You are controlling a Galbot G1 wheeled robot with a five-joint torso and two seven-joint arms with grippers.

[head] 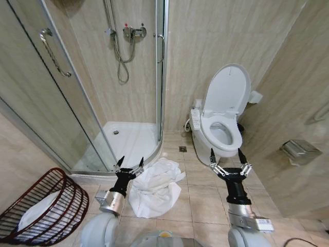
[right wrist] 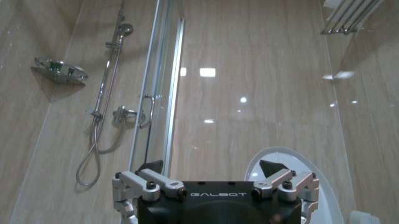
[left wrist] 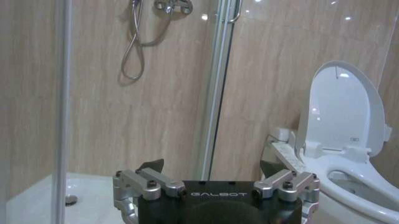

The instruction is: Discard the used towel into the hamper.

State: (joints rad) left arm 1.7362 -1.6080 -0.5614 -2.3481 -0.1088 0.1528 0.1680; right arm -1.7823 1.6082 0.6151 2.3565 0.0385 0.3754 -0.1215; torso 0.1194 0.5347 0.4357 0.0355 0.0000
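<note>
Black grippers (head: 129, 162) (head: 226, 153) raised (jaws spread)

Head view: the hamper (head: 49, 206) is cut by the lower left edge, its base out of frame. White cloth inside it, too indistinct to identify. My left arm covers the near-left edge of the white towel (head: 154, 188) on the floor.

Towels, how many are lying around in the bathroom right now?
2: one white towel crumpled on the floor tiles beside the left end effector, another white cloth inside the hamper. More could be hidden underneath.
</note>
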